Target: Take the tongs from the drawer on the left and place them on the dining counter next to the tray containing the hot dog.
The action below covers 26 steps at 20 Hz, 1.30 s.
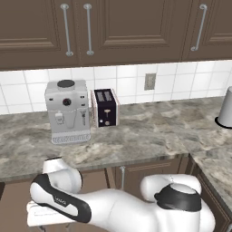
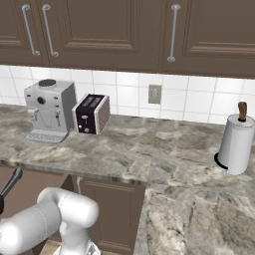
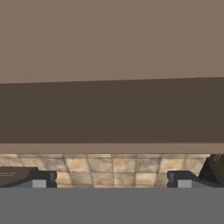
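A kitchen with dark brown cabinets over a white tiled wall; the marbled desk [image 1: 149,131] carries a coffee machine [image 1: 67,111] and toaster [image 1: 105,108] near its back edge. The end effector [image 3: 111,180] stands wide open, holding nothing — before it a plain brown cabinet front [image 3: 112,87] and tiled floor [image 3: 109,166]. The right base view adds a paper towel roll [image 2: 235,143]. I cannot spot the tongs.

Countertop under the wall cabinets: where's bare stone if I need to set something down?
The widest free stretch runs from the toaster right to the paper towel holder, plus the front edge before both appliances. The left is crowded: the coffee machine and toaster stand close together against the tiled backsplash.
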{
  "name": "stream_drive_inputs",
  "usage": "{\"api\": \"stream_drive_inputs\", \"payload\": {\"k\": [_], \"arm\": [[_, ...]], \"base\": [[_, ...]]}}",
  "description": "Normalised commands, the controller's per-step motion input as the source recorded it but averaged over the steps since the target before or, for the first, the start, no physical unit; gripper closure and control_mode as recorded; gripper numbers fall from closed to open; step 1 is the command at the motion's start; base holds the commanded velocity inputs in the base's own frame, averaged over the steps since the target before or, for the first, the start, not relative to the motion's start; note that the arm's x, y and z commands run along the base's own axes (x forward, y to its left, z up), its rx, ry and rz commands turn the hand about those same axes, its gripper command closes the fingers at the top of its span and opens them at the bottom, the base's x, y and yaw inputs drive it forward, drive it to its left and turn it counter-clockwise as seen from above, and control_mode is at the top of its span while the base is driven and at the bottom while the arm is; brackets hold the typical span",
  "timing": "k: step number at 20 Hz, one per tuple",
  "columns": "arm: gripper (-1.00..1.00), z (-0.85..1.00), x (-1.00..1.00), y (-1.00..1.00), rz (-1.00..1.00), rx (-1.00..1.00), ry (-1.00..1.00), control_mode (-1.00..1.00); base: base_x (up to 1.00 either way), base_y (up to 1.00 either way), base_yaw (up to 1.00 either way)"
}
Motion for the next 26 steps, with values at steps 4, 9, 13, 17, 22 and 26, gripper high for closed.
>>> {"api": "stream_drive_inputs", "payload": {"k": [4,9,13,17,22,26], "arm": [[-1.00,0.42,0.28,-0.09,0.00,-0.04,-0.04,-1.00],[-1.00,0.21,0.32,-0.03,0.00,-0.05,-0.10,-1.00],[-1.00,0.05,0.37,0.00,0.00,-0.05,-0.13,-1.00],[-1.00,0.00,0.21,0.00,0.00,-0.06,-0.16,-1.00],[-1.00,0.00,0.06,0.00,0.00,-0.02,-0.11,-1.00],[-1.00,0.00,0.08,0.00,0.00,0.00,-0.01,-1.00]], "base": [[0.00,0.00,0.00],[0.00,0.00,0.00],[0.00,0.00,0.00],[0.00,0.00,0.00],[0.00,0.00,0.00],[0.00,0.00,0.00]]}}
